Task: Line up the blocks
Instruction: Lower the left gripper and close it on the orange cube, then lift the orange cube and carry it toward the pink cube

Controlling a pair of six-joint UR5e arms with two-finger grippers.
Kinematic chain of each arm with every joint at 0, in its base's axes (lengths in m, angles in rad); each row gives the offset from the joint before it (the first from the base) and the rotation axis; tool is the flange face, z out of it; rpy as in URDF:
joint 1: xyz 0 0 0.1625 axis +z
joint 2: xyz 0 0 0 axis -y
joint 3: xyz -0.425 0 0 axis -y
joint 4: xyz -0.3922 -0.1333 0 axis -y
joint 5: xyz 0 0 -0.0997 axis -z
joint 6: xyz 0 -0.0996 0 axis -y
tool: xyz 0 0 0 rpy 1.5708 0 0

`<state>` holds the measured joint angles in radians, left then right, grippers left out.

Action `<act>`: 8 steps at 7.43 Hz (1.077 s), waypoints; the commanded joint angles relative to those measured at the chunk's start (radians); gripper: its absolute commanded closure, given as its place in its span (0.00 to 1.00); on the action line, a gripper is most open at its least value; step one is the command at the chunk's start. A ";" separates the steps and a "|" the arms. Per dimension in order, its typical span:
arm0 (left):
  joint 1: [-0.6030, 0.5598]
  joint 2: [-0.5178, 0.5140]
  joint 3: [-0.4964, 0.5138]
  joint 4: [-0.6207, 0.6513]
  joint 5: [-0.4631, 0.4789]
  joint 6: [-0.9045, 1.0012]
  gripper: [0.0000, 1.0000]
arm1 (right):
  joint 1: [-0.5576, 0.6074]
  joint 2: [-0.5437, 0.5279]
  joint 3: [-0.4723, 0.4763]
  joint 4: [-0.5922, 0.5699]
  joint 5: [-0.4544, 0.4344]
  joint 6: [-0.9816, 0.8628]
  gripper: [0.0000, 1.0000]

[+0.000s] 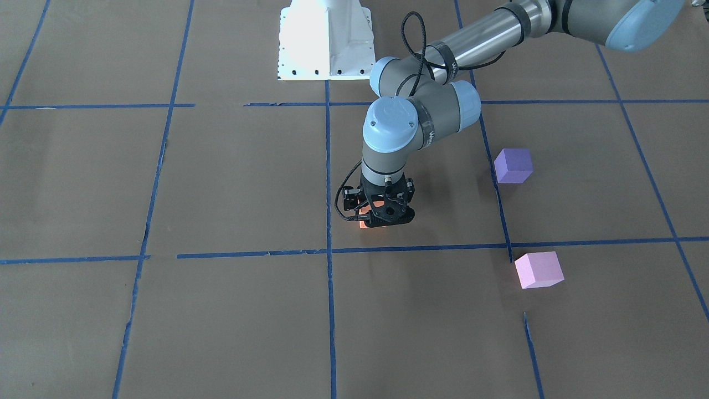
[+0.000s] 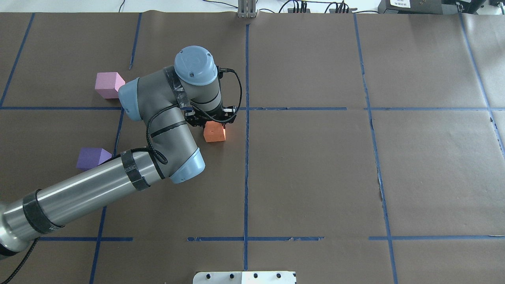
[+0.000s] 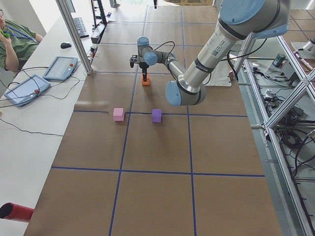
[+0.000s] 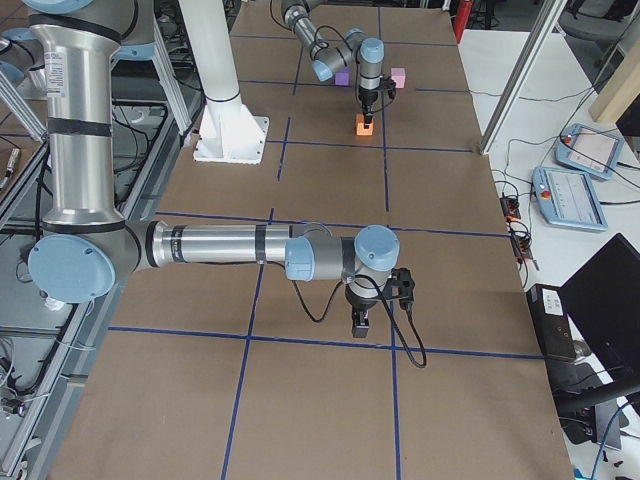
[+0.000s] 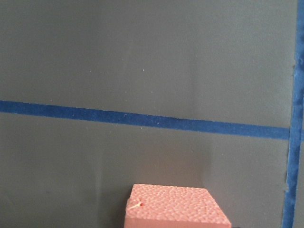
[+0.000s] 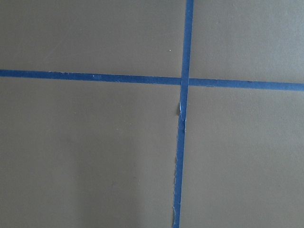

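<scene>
Left gripper [image 1: 382,213] down on the orange block [image 2: 215,133]: the step in hand is picking it up.
The orange block sits on the table [image 2: 315,177] just beside the central tape line [image 2: 246,157]. The gripper's body hides its fingers, so I cannot tell whether they pinch the block or stand spread. The purple block [image 1: 513,165] and pink block [image 1: 538,270] lie near each other, well apart from the orange one. The next move probably calls for a sure grip and a carry towards that pair, setting it in line with them. The right gripper [image 4: 360,325] hangs over bare table, its state unreadable.
</scene>
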<state>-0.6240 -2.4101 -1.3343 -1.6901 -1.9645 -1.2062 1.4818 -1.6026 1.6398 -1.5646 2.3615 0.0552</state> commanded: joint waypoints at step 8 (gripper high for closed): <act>-0.232 0.429 -0.437 0.031 -0.086 0.346 0.99 | 0.000 0.000 -0.001 0.000 0.001 0.000 0.00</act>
<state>-0.8192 -2.0897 -1.7668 -1.5489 -2.0505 -0.9067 1.4818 -1.6030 1.6396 -1.5647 2.3619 0.0552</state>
